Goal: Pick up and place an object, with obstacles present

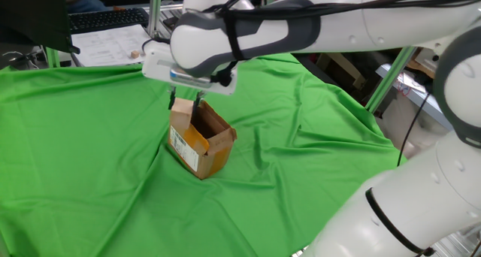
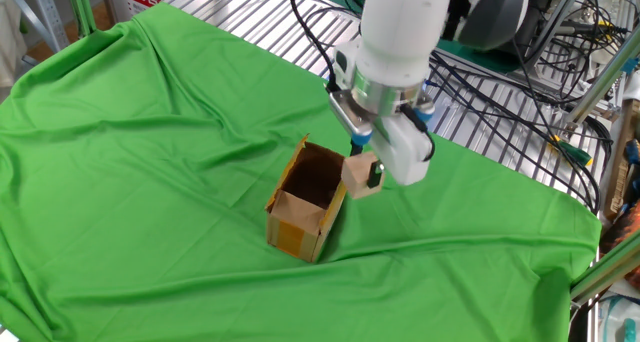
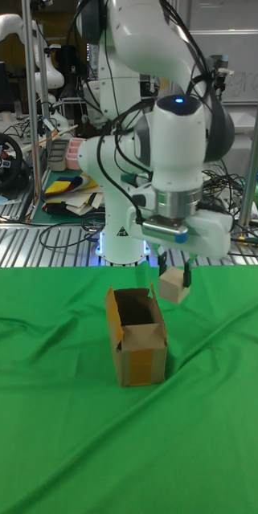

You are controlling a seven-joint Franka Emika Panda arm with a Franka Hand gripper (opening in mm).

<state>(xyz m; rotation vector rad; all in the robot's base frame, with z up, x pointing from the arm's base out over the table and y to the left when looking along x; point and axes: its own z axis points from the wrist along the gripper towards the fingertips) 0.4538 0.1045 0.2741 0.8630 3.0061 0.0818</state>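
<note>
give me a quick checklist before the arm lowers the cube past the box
1. Cube gripped by the hand: ok, fingers closed on it in the air.
2. Cube out of the cardboard box: ok, it hangs just beside the far flap.
3. Gap between cube and flap: cannot tell, they look very close in every view.
4. Box upright, flaps raised: ok.
5. Green cloth beyond the box free of other things: ok, only wrinkles.
6. Cube level in the grip: not ok, it hangs tilted.

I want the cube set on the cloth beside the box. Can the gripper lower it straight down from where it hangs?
Probably yes. The gripper holds the cube just past the cardboard box, not over its opening, and the green cloth below looks bare.
</note>
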